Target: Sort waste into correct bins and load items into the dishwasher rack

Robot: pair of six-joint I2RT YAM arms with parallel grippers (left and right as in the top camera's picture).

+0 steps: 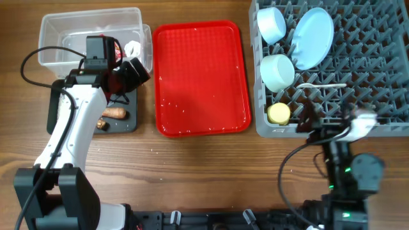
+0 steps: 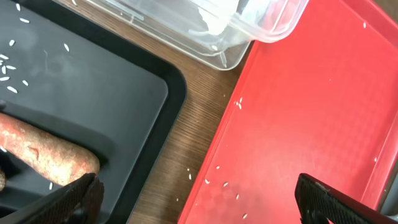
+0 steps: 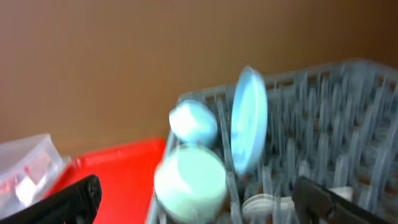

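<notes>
Nearest to the robot, the right fingers [image 3: 68,199] are spread wide over the near edge of the grey dishwasher rack [image 1: 383,96] and hold nothing. Just behind this edge the small yellow cup [image 1: 278,114] sits between the pegs. Further, the white plastic spoon [image 1: 321,85] lies with its long axis across the rack, beside a pale blue bowl [image 1: 278,71]; the second bowl [image 1: 271,24] and the round plate [image 1: 313,37], tilted on its rim, are behind. On the left, the orange carrot piece [image 1: 115,114] lies left-to-right in the matte black tray [image 2: 112,87]. The left fingers [image 2: 78,196], also wide open and empty, hang above the strip of wooden table [image 2: 186,130] between this tray and the textured red serving tray [image 1: 200,76]. Farthest, the clear tub [image 1: 64,32] holds crumpled tissue [image 1: 132,48].
</notes>
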